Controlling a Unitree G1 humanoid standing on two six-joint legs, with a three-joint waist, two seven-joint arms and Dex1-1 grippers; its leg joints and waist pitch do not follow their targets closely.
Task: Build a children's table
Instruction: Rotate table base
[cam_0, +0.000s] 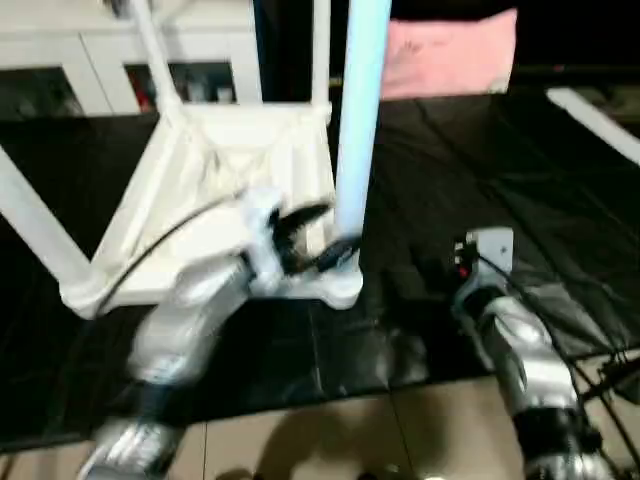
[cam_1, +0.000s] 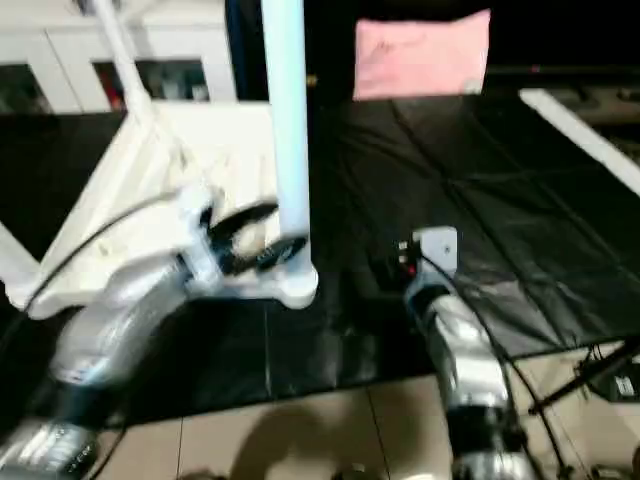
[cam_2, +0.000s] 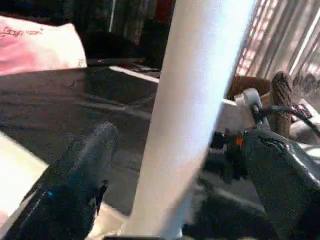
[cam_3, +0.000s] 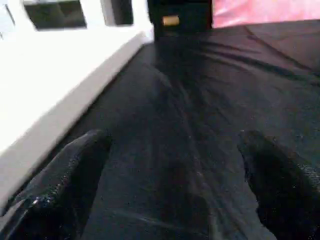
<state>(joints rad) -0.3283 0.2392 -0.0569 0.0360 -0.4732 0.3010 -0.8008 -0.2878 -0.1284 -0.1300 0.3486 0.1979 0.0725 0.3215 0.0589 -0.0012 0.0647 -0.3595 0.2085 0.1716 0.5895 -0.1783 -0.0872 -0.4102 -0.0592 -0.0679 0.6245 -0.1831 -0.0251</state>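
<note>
The table (cam_0: 230, 190) lies upside down on the black sheet (cam_0: 480, 160), with 4 legs standing in its corners. Our left claw (cam_0: 318, 240) sits at the base of the near leg (cam_0: 360, 120), fingers spread on both sides of it, not clamping. Our right claw (cam_3: 170, 175) is wide open and empty. If we push sideways, this leg may tilt out of its socket (cam_0: 340, 285).

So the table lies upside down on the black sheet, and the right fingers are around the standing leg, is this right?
Not quite: the left fingers are around the standing leg, as the left eye view shows. The right fingers are open over the black sheet. The table does lie upside down.
</note>
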